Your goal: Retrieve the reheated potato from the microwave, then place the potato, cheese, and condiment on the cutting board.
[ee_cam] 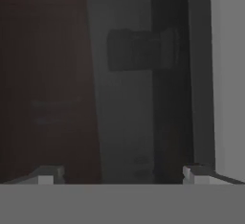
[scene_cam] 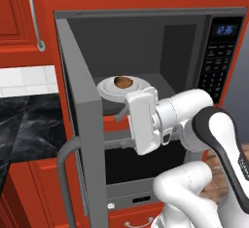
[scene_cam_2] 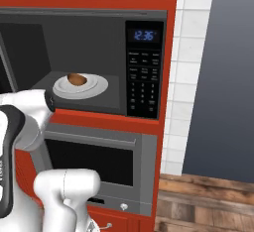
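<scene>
The microwave point(scene_cam: 146, 66) stands open, its door point(scene_cam: 85, 124) swung out to my left, and the potato point(scene_cam: 123, 82) sits on a white plate point(scene_cam: 109, 91) inside. My pincer point(ee_cam: 123, 175) is spread wide, gripping nothing, facing what seems to be the dim door edge.

The microwave point(scene_cam: 146, 42) has a matt grey, metal-looking shell and cavity, with a glossy black keypad panel. Its open door point(scene_cam: 87, 124) is smooth matt grey. The potato point(scene_cam: 123, 82) looks dull brown and slightly rough, lying on a smooth white plate point(scene_cam: 104, 88) with a ceramic look. The cabinets point(scene_cam: 17, 12) are glossy red with brushed metal handles. The floor point(scene_cam_2: 208, 201) is plank wood.
</scene>
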Available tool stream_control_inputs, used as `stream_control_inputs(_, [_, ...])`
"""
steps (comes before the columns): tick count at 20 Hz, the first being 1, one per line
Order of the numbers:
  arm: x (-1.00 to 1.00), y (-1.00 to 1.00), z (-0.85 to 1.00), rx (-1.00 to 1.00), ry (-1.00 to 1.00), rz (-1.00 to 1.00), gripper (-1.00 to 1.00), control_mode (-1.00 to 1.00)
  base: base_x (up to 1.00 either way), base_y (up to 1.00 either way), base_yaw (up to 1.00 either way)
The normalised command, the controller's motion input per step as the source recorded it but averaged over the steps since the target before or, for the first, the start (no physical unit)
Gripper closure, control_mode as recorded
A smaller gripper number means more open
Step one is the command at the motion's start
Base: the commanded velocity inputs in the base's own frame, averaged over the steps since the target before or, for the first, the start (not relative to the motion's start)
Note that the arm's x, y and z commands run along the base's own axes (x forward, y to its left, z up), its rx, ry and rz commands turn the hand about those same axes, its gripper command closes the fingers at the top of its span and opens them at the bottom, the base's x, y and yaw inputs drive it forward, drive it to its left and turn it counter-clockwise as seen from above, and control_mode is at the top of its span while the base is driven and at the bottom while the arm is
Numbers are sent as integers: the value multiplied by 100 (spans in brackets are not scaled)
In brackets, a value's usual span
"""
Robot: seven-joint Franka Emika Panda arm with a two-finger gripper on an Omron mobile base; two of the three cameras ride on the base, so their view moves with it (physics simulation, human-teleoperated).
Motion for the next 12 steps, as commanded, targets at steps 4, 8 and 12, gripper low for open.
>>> stream_control_inputs(4, [-1, -58, 10, -6, -15, 0, -100, -100, 0, 0, 0])
stream_control_inputs(8, [-6, -54, 1, -16, -32, 0, -100, -100, 0, 0, 0])
stream_control_inputs(12, [-9, -49, 1, -19, -30, -5, -100, -100, 0, 0, 0])
